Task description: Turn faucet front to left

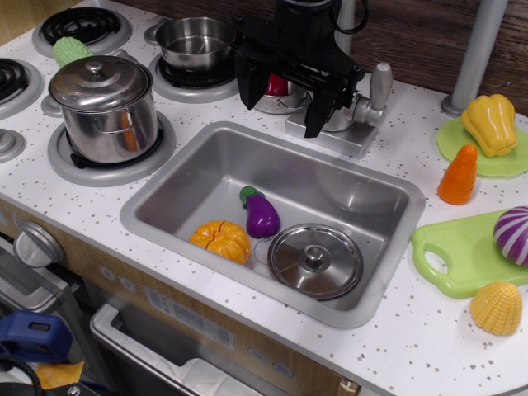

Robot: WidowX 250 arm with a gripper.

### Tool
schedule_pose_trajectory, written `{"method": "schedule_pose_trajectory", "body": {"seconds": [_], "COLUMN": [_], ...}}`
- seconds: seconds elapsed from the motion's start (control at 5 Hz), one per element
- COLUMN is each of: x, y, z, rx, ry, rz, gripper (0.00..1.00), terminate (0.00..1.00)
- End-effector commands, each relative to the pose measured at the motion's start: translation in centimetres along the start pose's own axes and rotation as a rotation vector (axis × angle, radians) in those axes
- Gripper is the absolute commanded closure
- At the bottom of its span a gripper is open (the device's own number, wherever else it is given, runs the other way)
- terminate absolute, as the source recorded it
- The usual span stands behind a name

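The matte silver-grey faucet [363, 114] stands behind the sink on its flat square base plate [340, 142], with its rounded lever [381, 82] upright on the right side. My black gripper [282, 111] hangs just left of the faucet body, over the sink's back rim. Its two fingers are spread wide apart: the left fingertip [247, 97] is over the counter and the right fingertip [317, 124] is next to the faucet base. The spout pipe is hidden behind the gripper body. Nothing is held.
The sink [165, 206] holds a purple eggplant [263, 218], an orange pumpkin [221, 241] and a pot lid [314, 261]. A lidded pot [103, 107] and a small pot [195, 41] sit on burners at the left. A grey pole [478, 49], yellow pepper [490, 124], carrot [459, 175] and green cutting board [450, 260] are at the right.
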State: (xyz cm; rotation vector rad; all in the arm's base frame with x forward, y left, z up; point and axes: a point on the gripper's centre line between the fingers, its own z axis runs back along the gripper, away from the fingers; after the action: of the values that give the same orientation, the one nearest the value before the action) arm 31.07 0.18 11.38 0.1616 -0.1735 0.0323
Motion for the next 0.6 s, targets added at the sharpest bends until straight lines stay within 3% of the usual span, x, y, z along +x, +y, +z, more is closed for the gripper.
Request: {"method": "schedule_pose_trajectory", "body": {"seconds": [0.0,0.4], "x": [0.0,2.3], "y": [0.0,1.4], "z": [0.0,0.0], "rx": [0.0,0.033], "ry": [0.0,-0.122], "rz": [0.0,0.038], "gripper": [0.0,0.0], "terminate": [0.0,0.0]}}
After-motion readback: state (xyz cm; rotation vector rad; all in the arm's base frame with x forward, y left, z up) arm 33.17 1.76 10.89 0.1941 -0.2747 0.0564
